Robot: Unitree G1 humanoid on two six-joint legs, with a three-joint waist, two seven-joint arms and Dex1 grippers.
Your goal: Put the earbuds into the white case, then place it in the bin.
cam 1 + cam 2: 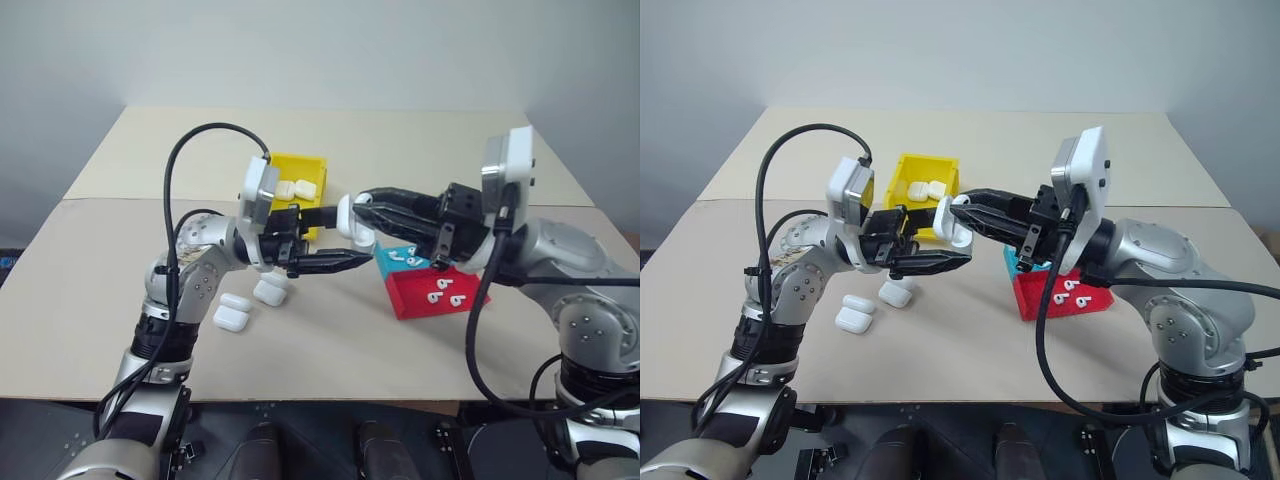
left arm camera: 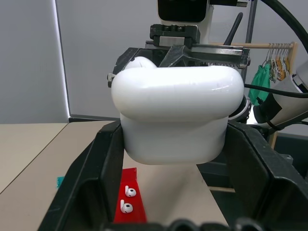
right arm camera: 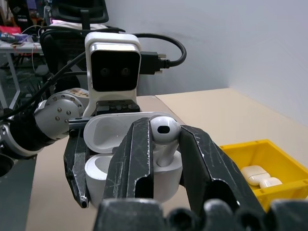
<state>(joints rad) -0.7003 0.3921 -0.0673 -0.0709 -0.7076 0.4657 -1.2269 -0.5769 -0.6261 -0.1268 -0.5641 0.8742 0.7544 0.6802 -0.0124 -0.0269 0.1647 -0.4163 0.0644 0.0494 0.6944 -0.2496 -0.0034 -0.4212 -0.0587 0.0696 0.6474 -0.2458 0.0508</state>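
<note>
Above the table's middle, my left gripper (image 1: 345,238) is shut on the white case (image 1: 350,220), whose lid stands open (image 3: 110,131). My right gripper (image 3: 163,144) meets it from the other side, shut on one white earbud (image 3: 164,130) whose stem dips into the case's open body (image 3: 98,175). From the left wrist the case (image 2: 175,115) sits between the two black fingers (image 2: 96,173). More earbuds (image 1: 440,290) lie in a red tray (image 1: 405,300). The yellow bin (image 1: 312,163) stands behind the left gripper with two cases (image 1: 297,187) inside.
A teal tray (image 1: 385,265) with earbuds sits just behind the red one. Loose white cases (image 1: 235,310) lie on the table below my left arm. Black cables loop over both wrists. The table's far half is bare wood.
</note>
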